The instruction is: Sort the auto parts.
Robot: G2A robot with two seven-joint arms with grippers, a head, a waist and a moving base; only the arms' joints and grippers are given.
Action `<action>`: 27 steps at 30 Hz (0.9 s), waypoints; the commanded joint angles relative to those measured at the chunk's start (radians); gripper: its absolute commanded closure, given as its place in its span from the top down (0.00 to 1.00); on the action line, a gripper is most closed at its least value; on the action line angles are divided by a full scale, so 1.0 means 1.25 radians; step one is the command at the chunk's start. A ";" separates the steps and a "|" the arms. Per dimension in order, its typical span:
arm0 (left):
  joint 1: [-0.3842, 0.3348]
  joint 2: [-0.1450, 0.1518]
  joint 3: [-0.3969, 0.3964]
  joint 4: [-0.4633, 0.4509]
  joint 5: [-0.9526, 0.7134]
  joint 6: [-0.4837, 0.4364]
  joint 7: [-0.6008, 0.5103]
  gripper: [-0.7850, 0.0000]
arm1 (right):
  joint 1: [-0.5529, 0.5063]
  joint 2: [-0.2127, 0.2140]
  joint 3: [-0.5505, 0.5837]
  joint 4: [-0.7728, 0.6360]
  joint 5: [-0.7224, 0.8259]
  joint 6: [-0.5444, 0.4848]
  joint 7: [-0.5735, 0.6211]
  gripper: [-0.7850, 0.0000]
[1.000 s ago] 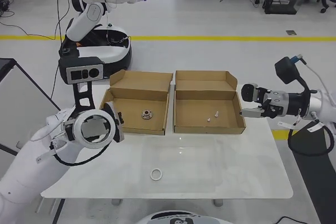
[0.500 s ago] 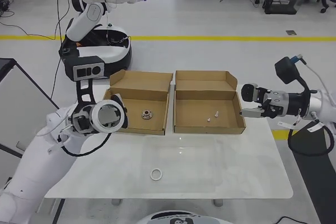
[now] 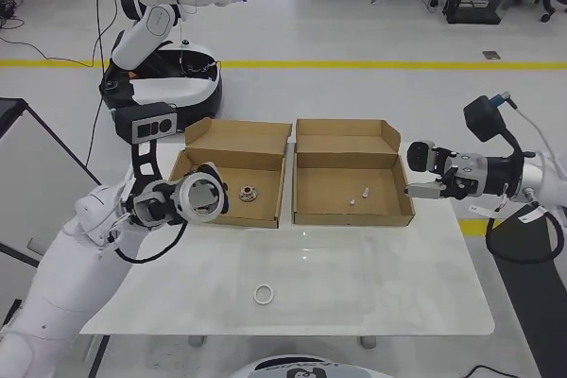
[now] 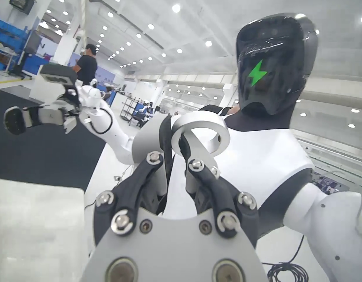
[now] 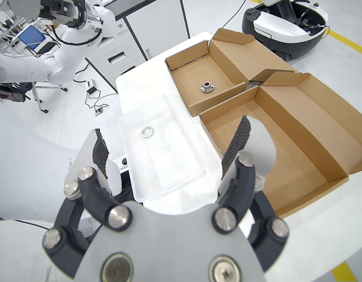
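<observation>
My left gripper [image 3: 193,199] is shut on a large silver ring [image 3: 208,183] and holds it in the air at the left wall of the left cardboard box [image 3: 225,219]. The left wrist view shows the silver ring [image 4: 208,124] pinched between the black fingers [image 4: 165,136]. A flanged metal hub [image 3: 249,194] lies inside that box. Two small pale parts [image 3: 359,197] lie in the right cardboard box [image 3: 352,219]. A small white ring [image 3: 263,294] rests in a clear tray [image 3: 312,312] at the table's front. My right gripper [image 3: 418,173] hangs open beside the right box's outer wall.
A wheeled robot base [image 3: 161,87] stands on the floor behind the table, and a dark cabinet [image 3: 5,142] stands at the left. From the right wrist I see the hub [image 5: 207,86], the white ring [image 5: 147,132] and the open gripper [image 5: 172,133].
My left arm has carried the silver ring from beyond the table's left edge down and right to the left box's wall. The right arm has kept still.
</observation>
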 commanded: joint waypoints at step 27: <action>0.066 -0.092 -0.135 -0.013 0.033 0.108 -0.108 0.00 | 0.000 0.000 0.000 0.000 0.000 0.000 0.000 1.00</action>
